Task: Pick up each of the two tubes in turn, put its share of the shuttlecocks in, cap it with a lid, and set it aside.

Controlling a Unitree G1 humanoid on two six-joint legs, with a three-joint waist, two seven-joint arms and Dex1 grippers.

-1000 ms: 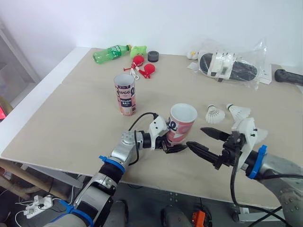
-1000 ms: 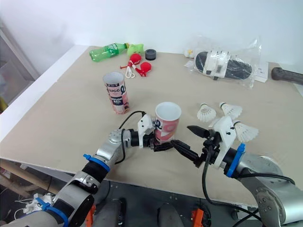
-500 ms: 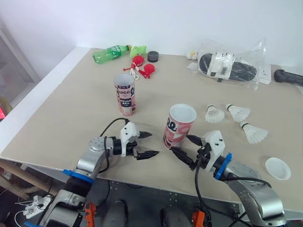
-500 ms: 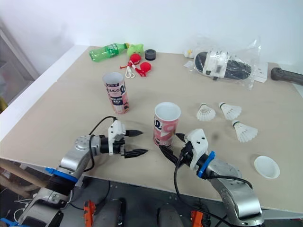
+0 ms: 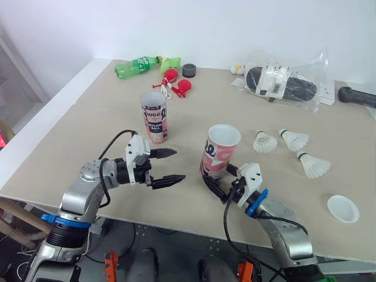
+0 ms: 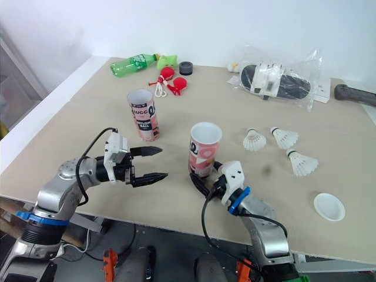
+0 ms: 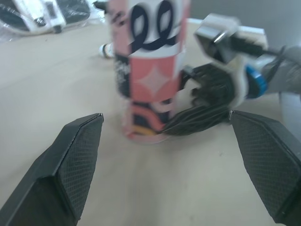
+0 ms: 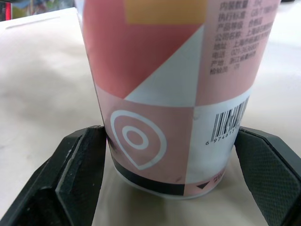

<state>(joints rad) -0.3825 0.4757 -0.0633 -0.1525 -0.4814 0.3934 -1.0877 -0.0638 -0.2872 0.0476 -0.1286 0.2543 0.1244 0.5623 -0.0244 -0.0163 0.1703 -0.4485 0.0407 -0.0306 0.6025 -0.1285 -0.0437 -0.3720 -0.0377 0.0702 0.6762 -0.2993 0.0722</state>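
Pink tube (image 5: 218, 154) stands uncapped, right jaws clasping its base; left jaws wide.

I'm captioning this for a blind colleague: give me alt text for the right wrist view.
A pink and white printed tube with a barcode stands upright on a beige table, its base pinched on both sides between the two black fingers of the right gripper.

Left arm comes in from 7 o'clock, elbow bent. Left gripper (image 5: 179, 164) points to 3 o'clock, fingers spread wide, nothing between them. Right arm comes in from 5 o'clock, forearm low. Right gripper (image 5: 214, 171) points to 10 o'clock, fingers clamped on the tube (image 5: 218, 154) base.
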